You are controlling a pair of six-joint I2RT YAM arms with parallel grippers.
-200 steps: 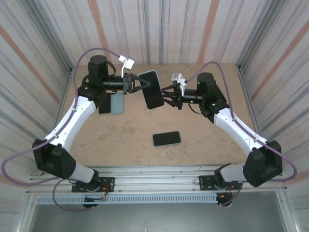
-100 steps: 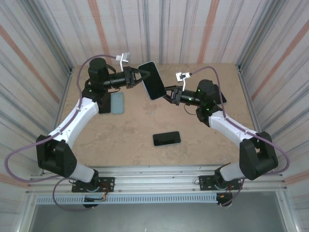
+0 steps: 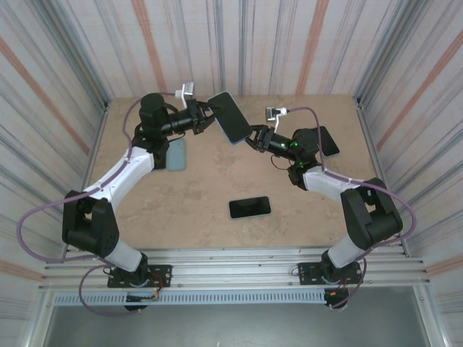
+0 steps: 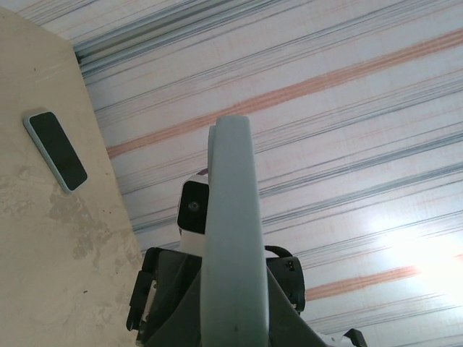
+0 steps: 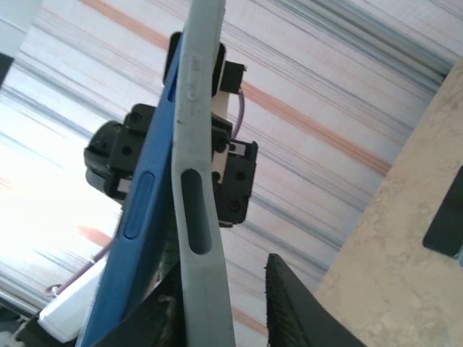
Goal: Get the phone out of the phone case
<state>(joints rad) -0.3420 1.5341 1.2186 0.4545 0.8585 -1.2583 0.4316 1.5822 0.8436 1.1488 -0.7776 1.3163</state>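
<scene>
Observed: the phone (image 3: 230,117) is held off the table (image 3: 195,202), in the upper centre of the overhead frame, tilted with its dark screen showing.

Left gripper (image 3: 205,114): closed on the upper-left end of the phone.

Right gripper (image 3: 252,135): at the lower-right end. In its wrist view its fingers (image 5: 289,300) stand narrowly to either side of the end. A strip of background shows between one finger and the phone case (image 5: 195,210), so I cannot tell whether it clamps.

Same view: the phone's blue edge lies against the grey phone case edge at the top of the frame and spreads away from it toward the bottom.

On the table: a dark handset (image 3: 249,207) at lower centre, a pale one (image 3: 176,153) at left and another dark one (image 3: 327,141) at right.
</scene>
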